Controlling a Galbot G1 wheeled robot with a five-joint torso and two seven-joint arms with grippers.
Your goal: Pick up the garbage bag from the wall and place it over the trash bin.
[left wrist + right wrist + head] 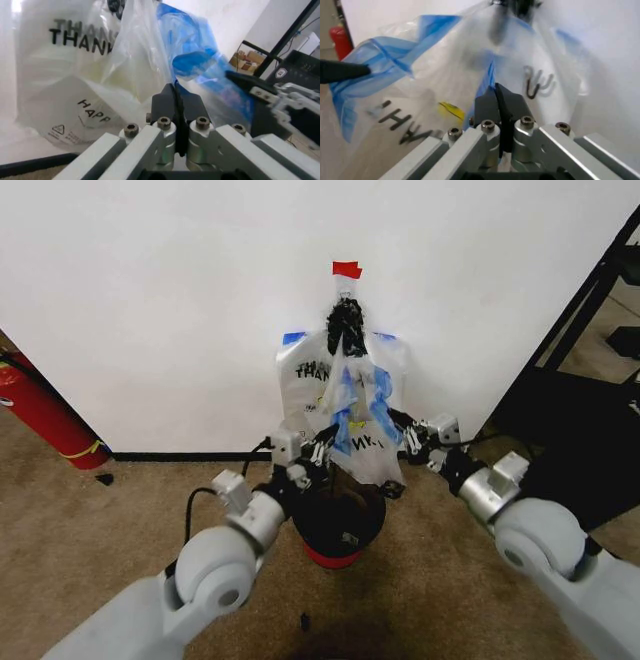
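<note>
Hanging from a dark hook on a white wall (150, 300), a thin see-through whitish plastic garbage bag (345, 405) with black "THANK YOU" lettering, blue print and a yellow smiley spreads down toward the floor. A strip of red tape (347, 270) marks the wall just above the hook. Directly beneath the bag, on brown carpet (120, 530), stands a small round black trash bin (338, 525) with a red base; the bag's lower edge reaches about to its rim, so it seems to sit there ready to take the bag.

Both arms reach in from either side of the bag. The left gripper (322, 448) sits at the bag's lower left, just above the bin rim; in the left wrist view its black fingers (176, 103) are pressed together, with plastic film at their tips, apparently pinching a fold. The right gripper (410, 435) sits at the bag's lower right; in the right wrist view its fingers (499, 103) are likewise together against the film. Gripping both sides probably serves to spread the bag's mouth wide enough for the bin.

The bag is not yet off the hook. A long red fire extinguisher (40, 412) leans at the far left, well apart from the work.
</note>
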